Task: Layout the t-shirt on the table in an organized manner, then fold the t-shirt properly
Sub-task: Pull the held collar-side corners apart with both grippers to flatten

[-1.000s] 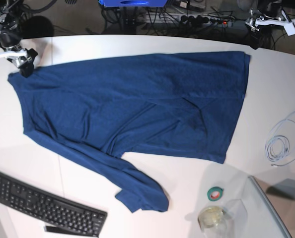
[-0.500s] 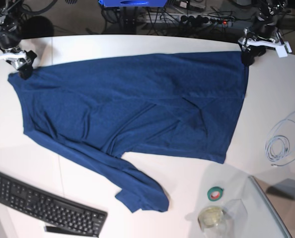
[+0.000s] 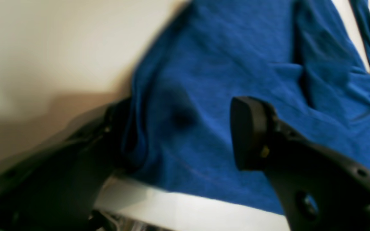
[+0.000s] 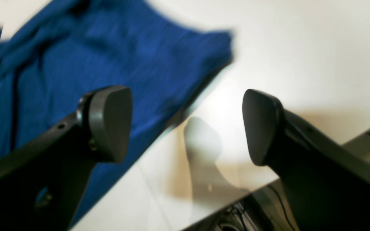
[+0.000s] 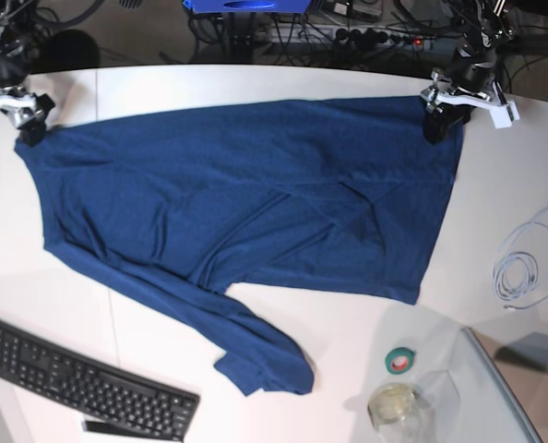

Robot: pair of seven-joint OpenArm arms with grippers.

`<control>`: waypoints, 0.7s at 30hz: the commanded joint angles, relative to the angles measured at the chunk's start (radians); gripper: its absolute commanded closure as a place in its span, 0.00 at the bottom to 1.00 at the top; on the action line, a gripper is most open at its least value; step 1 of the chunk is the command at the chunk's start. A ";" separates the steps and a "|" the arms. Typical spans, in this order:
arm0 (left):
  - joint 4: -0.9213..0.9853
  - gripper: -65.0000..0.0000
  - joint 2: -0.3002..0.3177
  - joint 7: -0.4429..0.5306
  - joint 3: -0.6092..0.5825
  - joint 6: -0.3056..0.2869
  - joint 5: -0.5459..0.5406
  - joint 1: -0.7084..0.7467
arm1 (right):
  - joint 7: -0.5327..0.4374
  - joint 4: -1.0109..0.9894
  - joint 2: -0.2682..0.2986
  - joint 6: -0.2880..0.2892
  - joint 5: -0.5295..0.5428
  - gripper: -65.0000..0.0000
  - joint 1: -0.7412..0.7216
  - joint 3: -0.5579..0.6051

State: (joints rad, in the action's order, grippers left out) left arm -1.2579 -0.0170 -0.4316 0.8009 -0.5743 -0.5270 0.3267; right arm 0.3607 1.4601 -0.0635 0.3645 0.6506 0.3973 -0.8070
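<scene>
The shirt [image 5: 237, 212] lies spread across the white bench [image 5: 256, 81], mostly flat, with creases near the middle and one sleeve trailing toward the keyboard [image 5: 80, 380].

The left gripper [image 3: 185, 131] is at the shirt's far corner. Its jaws are apart and straddle the cloth edge, one at the hem beside the bare bench and one over the fabric. No cloth looks pinched yet.

The right gripper [image 4: 185, 125] hovers with its jaws wide and empty, over the cloth edge at the opposite corner of the shirt.

The main risk on the left is a poor bite. The jaws may close on only the top layer or a thin lip of hem, and the corner would then slip out on lifting.

On the right, the jaws straddle the cloth edge, one over the fabric and one over bare bench.

If only one side is gripped, pulling would drag the shirt askew and deepen the middle creases. The loose sleeve could bunch, or sweep toward the keyboard and the tape roll [image 5: 400, 360].
</scene>
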 commanded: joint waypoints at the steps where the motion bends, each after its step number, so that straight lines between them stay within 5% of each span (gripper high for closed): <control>1: -0.004 0.42 0.005 -0.022 0.007 0.009 0.014 0.012 | -0.022 -0.005 0.017 0.012 0.016 0.23 -0.019 -0.007; 6: -0.010 0.67 0.012 -0.026 0.008 0.009 0.008 0.010 | 0.025 -0.115 0.044 0.012 0.015 0.23 -0.074 -0.004; 12: -0.007 0.82 0.024 -0.026 0.005 0.009 0.012 -0.002 | 0.034 -0.243 0.069 0.012 0.011 0.25 -0.133 -0.004; 17: -0.009 1.00 0.025 -0.026 0.005 0.009 0.014 -0.002 | 0.034 -0.301 0.073 0.012 0.011 0.52 -0.180 -0.004; 21: -0.009 1.00 0.025 -0.026 0.002 0.009 0.015 -0.002 | 0.034 -0.296 0.073 0.012 0.011 0.91 -0.177 -0.012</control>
State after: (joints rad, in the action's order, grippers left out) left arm -1.2541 0.0002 -0.4683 0.8013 -0.5575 -0.5011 0.3210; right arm 0.3954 1.1545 -0.0002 0.3820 0.6655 0.2173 -0.8131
